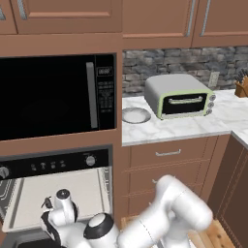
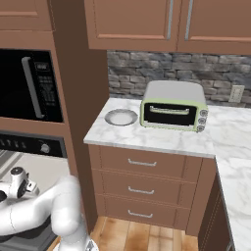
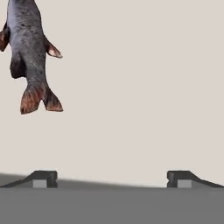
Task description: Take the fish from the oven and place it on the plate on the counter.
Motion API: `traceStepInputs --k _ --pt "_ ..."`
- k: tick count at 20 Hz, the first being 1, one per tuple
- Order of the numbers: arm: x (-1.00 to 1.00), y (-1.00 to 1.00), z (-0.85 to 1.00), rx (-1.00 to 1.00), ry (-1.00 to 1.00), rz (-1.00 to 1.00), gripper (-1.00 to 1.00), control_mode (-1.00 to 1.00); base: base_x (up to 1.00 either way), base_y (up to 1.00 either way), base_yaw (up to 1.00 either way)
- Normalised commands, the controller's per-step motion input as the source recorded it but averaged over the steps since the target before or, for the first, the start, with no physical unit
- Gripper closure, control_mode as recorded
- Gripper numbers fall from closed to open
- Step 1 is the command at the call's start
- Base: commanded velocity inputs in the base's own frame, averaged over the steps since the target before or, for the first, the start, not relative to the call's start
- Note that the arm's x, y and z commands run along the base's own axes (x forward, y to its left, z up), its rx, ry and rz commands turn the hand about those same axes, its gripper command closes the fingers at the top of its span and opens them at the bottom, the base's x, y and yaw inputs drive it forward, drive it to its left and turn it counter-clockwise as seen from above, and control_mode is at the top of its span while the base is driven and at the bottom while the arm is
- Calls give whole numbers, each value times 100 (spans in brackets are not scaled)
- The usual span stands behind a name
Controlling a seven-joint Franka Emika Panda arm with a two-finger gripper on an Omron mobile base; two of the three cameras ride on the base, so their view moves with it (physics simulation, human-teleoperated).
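The fish [image 3: 29,52] lies on the pale tray [image 3: 140,87] at the upper left of the hand view, head probably cut off there. The gripper [image 3: 112,178] is spread wide, empty. It looks light, stiff, perhaps slick; pinch across its thick mid-body

wall: grey stone backsplash [image 2: 196,73] | cabinets: brown wood uppers [image 2: 162,24] | floor: light wood planks [image 2: 142,235]
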Motion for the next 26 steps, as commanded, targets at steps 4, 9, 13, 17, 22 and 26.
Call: traceStepInputs --k 4,9,13,17,22,26 --pt "-100 -2 -68 -1 3 3 -100 -100 0 0 0" --pt "-100 -9 -58 0 7 6 -100 -100 0 0 0" --pt "-100 -7 -63 0 6 7 -100 -100 0 0 0" --pt "-88 -2 -27 0 0 5 -100 -100 0 0 0" --pt "-14 0 48 0 -4 3 -100 -100 0 0 0" --pt "-1 0 84 0 8 6 -100 -100 0 0 0"
